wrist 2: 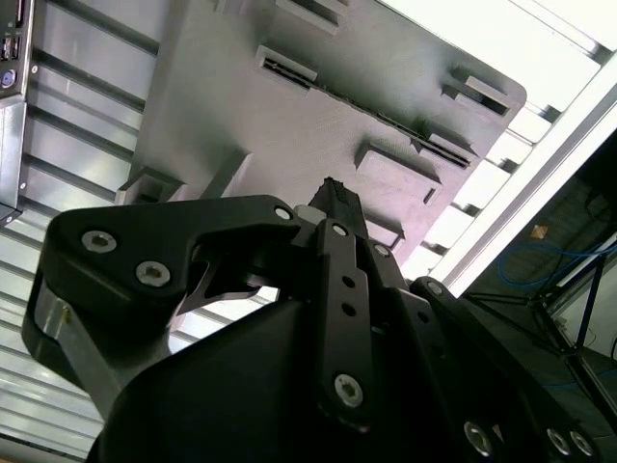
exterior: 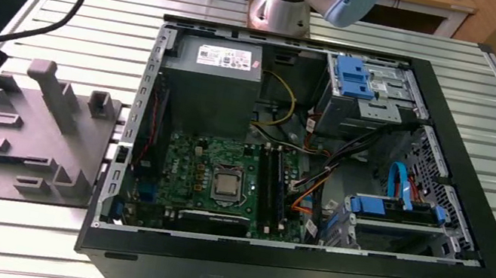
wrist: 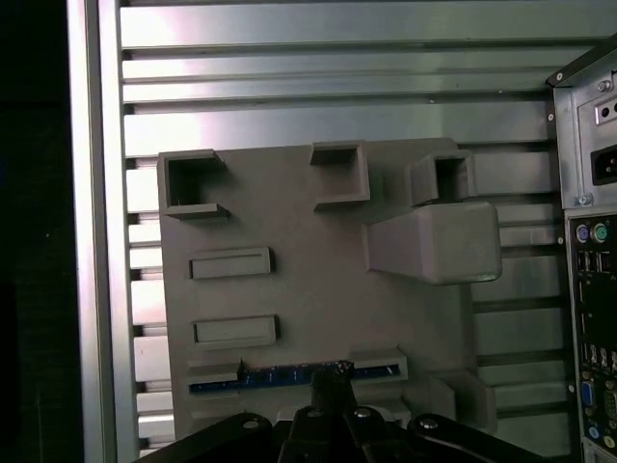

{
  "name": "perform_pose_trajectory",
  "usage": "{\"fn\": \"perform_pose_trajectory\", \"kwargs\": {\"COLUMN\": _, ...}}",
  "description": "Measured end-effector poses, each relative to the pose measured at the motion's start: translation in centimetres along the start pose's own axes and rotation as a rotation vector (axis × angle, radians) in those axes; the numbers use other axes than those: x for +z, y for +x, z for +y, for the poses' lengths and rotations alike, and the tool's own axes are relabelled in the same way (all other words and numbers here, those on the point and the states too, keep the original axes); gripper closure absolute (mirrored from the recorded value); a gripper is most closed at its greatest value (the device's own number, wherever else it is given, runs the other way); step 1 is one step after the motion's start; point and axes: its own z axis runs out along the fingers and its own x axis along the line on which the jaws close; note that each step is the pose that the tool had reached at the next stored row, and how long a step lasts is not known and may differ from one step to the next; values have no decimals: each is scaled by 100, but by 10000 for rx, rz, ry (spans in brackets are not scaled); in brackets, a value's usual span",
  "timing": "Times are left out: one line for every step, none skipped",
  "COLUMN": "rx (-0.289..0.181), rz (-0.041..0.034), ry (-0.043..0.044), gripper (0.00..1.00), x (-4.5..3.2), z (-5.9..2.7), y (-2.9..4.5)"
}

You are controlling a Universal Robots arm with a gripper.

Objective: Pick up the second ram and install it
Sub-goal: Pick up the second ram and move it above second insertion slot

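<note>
The gripper (wrist: 333,371), fingers drawn together on nothing, is held over the thin second ram (wrist: 270,376), slotted near the edge of the matte grey fixture (wrist: 318,299).

The second ram (wrist: 289,376), a long thin strip with bluish chips, sits lengthwise in a slot near the grey fixture's (wrist: 318,299) edge.

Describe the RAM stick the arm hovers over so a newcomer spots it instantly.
Beside the open computer case lies a grey fixture plate. Along one edge, in slotted holders, sits the second ram: the plate's only thin strip with bluish chips.
</note>
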Motion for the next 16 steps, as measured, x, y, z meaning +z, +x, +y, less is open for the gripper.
{"fn": "perform_pose_trajectory", "kwargs": {"rx": 0, "rz": 0, "ry": 0, "gripper": 90, "x": 0, "z": 0, "y": 0}}
{"fn": "perform_pose_trajectory", "kwargs": {"rx": 0, "rz": 0, "ry": 0, "gripper": 90, "x": 0, "z": 0, "y": 0}}
{"fn": "perform_pose_trajectory", "kwargs": {"rx": 0, "rz": 0, "ry": 0, "gripper": 90, "x": 0, "z": 0, "y": 0}}
{"fn": "perform_pose_trajectory", "kwargs": {"rx": 0, "rz": 0, "ry": 0, "gripper": 90, "x": 1, "z": 0, "y": 0}}
{"fn": "perform_pose_trajectory", "kwargs": {"rx": -1, "rz": 0, "ry": 0, "gripper": 90, "x": 1, "z": 0, "y": 1}}
{"fn": "perform_pose_trajectory", "kwargs": {"rx": -9, "rz": 0, "ry": 0, "gripper": 90, "x": 1, "z": 0, "y": 1}}
{"fn": "perform_pose_trajectory", "kwargs": {"rx": -36, "rz": 2, "ry": -2, "gripper": 90, "x": 2, "z": 0, "y": 1}}
{"fn": "perform_pose_trajectory", "kwargs": {"rx": -103, "rz": 4, "ry": -6, "gripper": 90, "x": 3, "z": 0, "y": 1}}
{"fn": "perform_pose_trajectory", "kwargs": {"rx": -203, "rz": 8, "ry": -12, "gripper": 90, "x": 5, "z": 0, "y": 2}}
{"fn": "perform_pose_trajectory", "kwargs": {"rx": -326, "rz": 14, "ry": -19, "gripper": 90, "x": 7, "z": 0, "y": 2}}
{"fn": "perform_pose_trajectory", "kwargs": {"rx": -489, "rz": 21, "ry": -28, "gripper": 90, "x": 10, "z": 0, "y": 1}}
{"fn": "perform_pose_trajectory", "kwargs": {"rx": -653, "rz": 27, "ry": -38, "gripper": 90, "x": 13, "z": 0, "y": 1}}
{"fn": "perform_pose_trajectory", "kwargs": {"rx": -833, "rz": 35, "ry": -49, "gripper": 90, "x": 17, "z": 0, "y": 2}}
{"fn": "perform_pose_trajectory", "kwargs": {"rx": -1011, "rz": 43, "ry": -59, "gripper": 90, "x": 21, "z": -1, "y": 2}}
{"fn": "perform_pose_trajectory", "kwargs": {"rx": -1191, "rz": 52, "ry": -68, "gripper": 90, "x": 24, "z": -1, "y": 2}}
{"fn": "perform_pose_trajectory", "kwargs": {"rx": -1370, "rz": 59, "ry": -78, "gripper": 90, "x": 28, "z": -1, "y": 2}}
